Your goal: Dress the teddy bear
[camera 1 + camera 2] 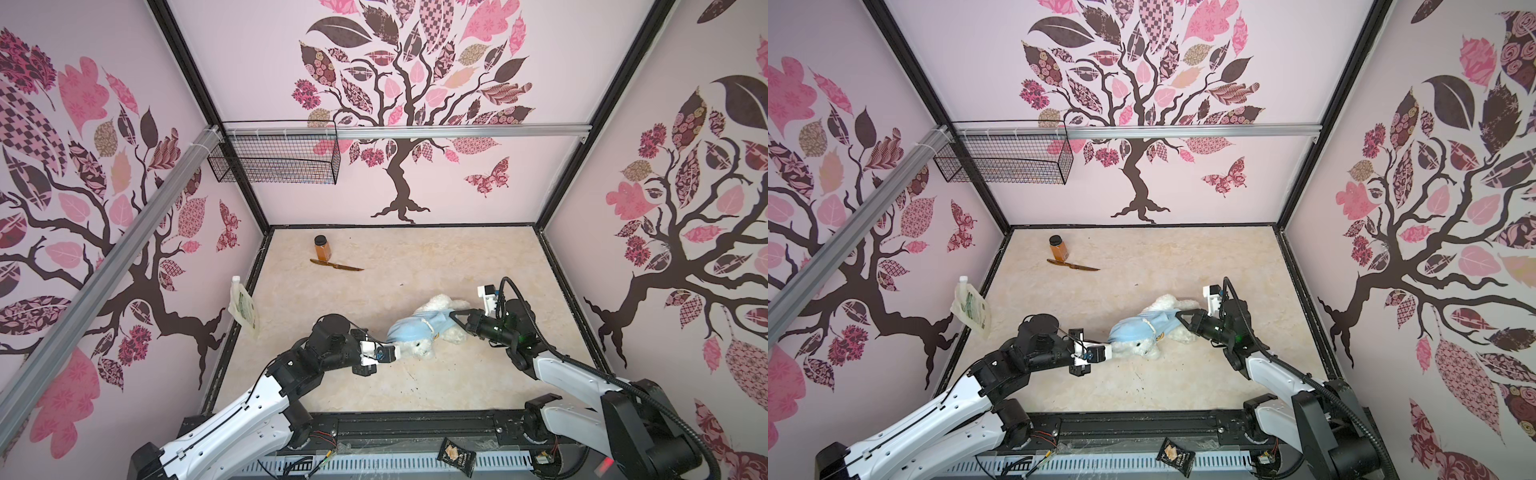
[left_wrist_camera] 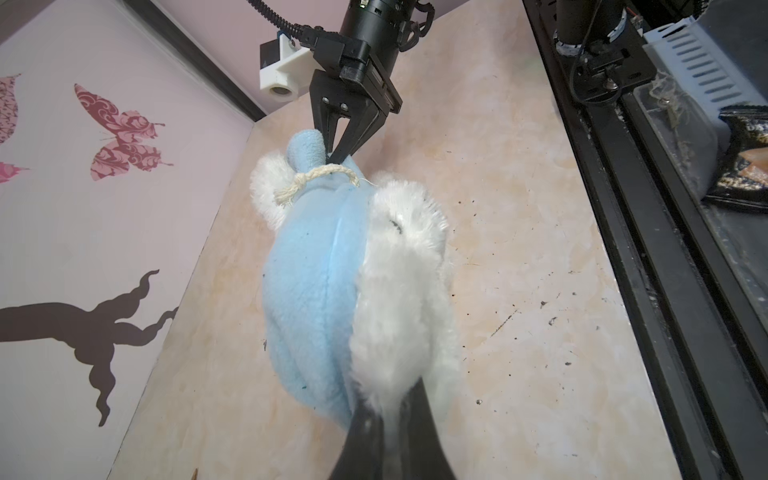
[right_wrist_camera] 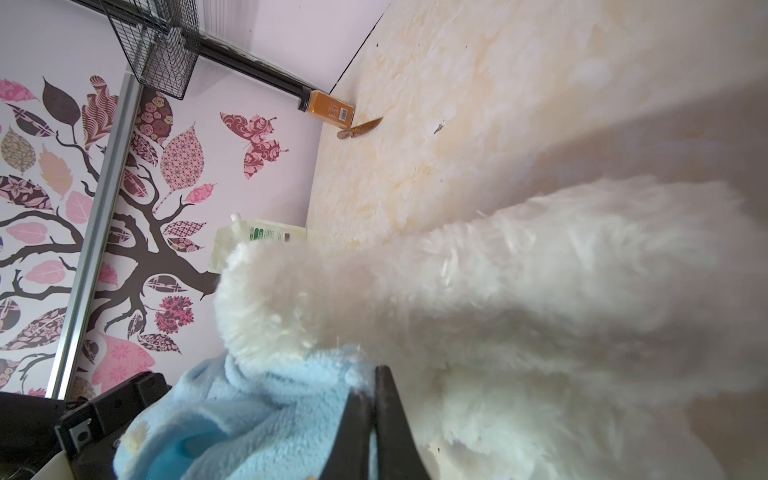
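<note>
The white fluffy teddy bear [image 1: 420, 348] [image 1: 1144, 348] is held up on its side above mid-table, its body inside a light blue hooded shirt [image 1: 417, 326] [image 1: 1140, 326]. My left gripper [image 1: 400, 351] [image 1: 1113, 351] is shut on the bear's white fur; the left wrist view shows fur [image 2: 399, 291] pinched between the dark jaws of the left gripper [image 2: 390, 401]. My right gripper [image 1: 451, 314] [image 1: 1177, 314] [image 2: 336, 157] is shut on the shirt's edge at the bear's other end. The right wrist view shows the right gripper [image 3: 371, 376] closed on blue fleece [image 3: 249, 415], beside a white limb [image 3: 519, 291].
An amber jar [image 1: 322, 247] and a brown knife [image 1: 336, 266] lie at the back left of the table. A pale pouch [image 1: 244, 307] leans on the left wall. A wire basket [image 1: 274, 156] hangs on the rail. A dark snack packet [image 1: 457, 455] lies on the front rail.
</note>
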Action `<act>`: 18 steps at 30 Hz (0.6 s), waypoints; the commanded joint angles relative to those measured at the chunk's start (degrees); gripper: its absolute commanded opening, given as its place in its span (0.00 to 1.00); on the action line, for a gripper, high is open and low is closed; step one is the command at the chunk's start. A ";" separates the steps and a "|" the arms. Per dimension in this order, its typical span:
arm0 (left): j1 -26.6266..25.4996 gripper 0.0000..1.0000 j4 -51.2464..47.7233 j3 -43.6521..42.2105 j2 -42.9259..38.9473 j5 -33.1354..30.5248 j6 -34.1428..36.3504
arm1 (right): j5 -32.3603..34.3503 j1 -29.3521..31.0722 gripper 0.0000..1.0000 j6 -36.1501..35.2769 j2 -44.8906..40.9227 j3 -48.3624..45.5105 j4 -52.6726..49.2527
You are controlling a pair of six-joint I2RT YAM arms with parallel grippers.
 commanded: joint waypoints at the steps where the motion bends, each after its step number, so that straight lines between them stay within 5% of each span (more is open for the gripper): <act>1: 0.23 0.00 -8.69 -0.23 0.32 5.61 2.09 | 16.62 -5.51 0.00 -2.28 3.97 3.06 -0.65; 5: 1.07 0.00 -6.33 1.09 1.80 6.82 1.60 | 13.05 2.42 0.00 -10.80 5.99 5.78 -1.79; 11: 2.61 0.00 -5.08 3.05 3.27 5.69 5.36 | 3.28 6.29 0.21 -17.03 5.09 5.44 -2.80; 18: 2.61 0.00 -5.30 3.64 5.69 6.56 6.77 | 8.72 6.29 0.35 -27.13 -9.39 9.64 -19.72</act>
